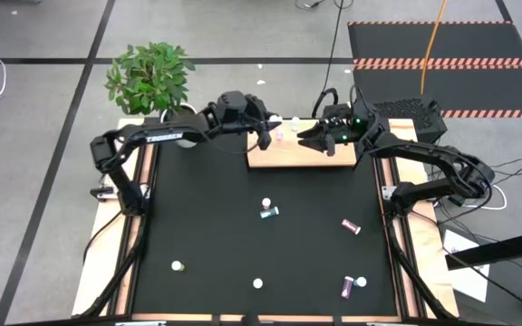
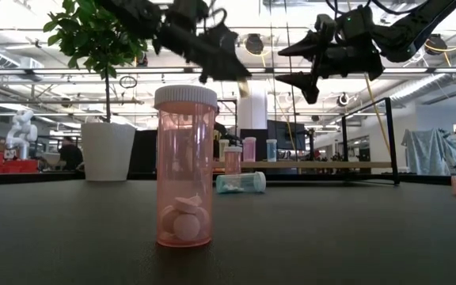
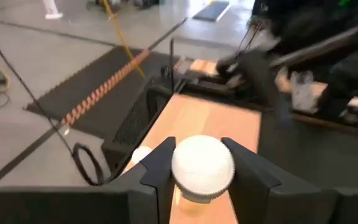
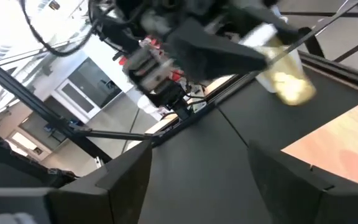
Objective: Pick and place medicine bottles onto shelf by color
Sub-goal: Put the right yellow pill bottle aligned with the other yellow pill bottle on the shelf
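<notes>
My left gripper (image 1: 265,138) is above the left end of the light-wood shelf (image 1: 302,156) at the table's far edge. It is shut on a yellow medicine bottle (image 4: 286,79) with a white cap (image 3: 202,167). My right gripper (image 1: 314,140) hangs open over the shelf's right part, its fingers (image 4: 129,168) bare, with nothing between them. A pink bottle (image 1: 279,136) and another small bottle (image 1: 294,120) stand upright on the shelf. A teal bottle (image 1: 268,214) and two magenta bottles (image 1: 351,225) (image 1: 350,287) lie on their sides on the black mat. My left gripper pinches the yellow bottle at its white-capped end (image 3: 199,186) between its two fingers (image 3: 160,171). The fingers reach nearly level from the table's left, slanting slightly down. The bottle is lifted clear above the shelf, its yellow body (image 4: 291,87) sticking out beyond the fingers.
A potted plant (image 1: 152,77) stands at the far left corner. In the low view a pink bottle (image 2: 185,166) stands upright on the mat close to the camera. Small white-capped things (image 1: 178,266) (image 1: 258,283) sit near the front edge. Bare black mat lies between shelf and bottles.
</notes>
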Available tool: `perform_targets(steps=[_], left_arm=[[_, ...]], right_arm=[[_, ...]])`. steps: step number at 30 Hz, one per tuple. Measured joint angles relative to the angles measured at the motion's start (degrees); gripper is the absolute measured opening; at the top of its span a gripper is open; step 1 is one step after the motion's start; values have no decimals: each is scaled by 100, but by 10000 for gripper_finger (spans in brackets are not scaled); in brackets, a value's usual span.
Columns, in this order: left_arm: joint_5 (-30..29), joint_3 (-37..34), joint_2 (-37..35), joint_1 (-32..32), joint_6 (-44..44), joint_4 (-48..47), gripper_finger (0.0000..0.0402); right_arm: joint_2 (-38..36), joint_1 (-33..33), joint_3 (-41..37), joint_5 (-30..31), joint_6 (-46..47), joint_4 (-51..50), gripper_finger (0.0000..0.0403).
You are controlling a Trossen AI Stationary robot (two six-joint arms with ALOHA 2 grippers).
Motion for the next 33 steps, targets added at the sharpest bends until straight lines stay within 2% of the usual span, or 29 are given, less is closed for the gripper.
perform_targets(steps=[4, 7, 11, 14, 17, 19, 22, 24, 26, 28, 30, 33], left_arm=[[54, 7, 177, 59, -58, 63, 125], [59, 4, 205, 48, -265, -50, 125], [300, 122, -10, 12, -721, 32, 126], [554, 306, -92, -3, -1415, 37, 126], [933, 567, -79, -66, -2626, 124, 126], [1194, 768, -98, -129, -2533, 79, 126], [1196, 1024, -108, -216, -1471, -670, 126], [867, 1175, -83, -254, -846, -1355, 126], [560, 1251, -83, -313, -292, -1838, 126], [328, 1261, -92, -418, 214, -2141, 126], [89, 1260, -84, -541, 614, -2355, 127], [-82, 1256, -84, -692, 1037, -2348, 127]], right_arm=[[-49, 104, 0, 59, 5, -19, 255], [-127, 196, 0, 555, -153, -205, 254], [-146, 351, -2, 1306, -933, -442, 254], [-150, 569, -2, 1572, -1525, -87, 253], [-179, 858, -4, 1437, -1394, 1076, 253], [-300, 1003, 0, 1493, -1261, 1764, 253], [-526, 1027, 33, 2196, -1154, 1737, 253], [-659, 916, 293, 2282, -1210, 1036, 253], [-725, 758, 904, 1854, -1436, -246, 253], [-666, 690, 1744, 1595, -2114, -2037, 253], [-429, 688, 2577, 1615, -2898, -3587, 253], [-55, 688, 3413, 1626, -3774, -4934, 253]])
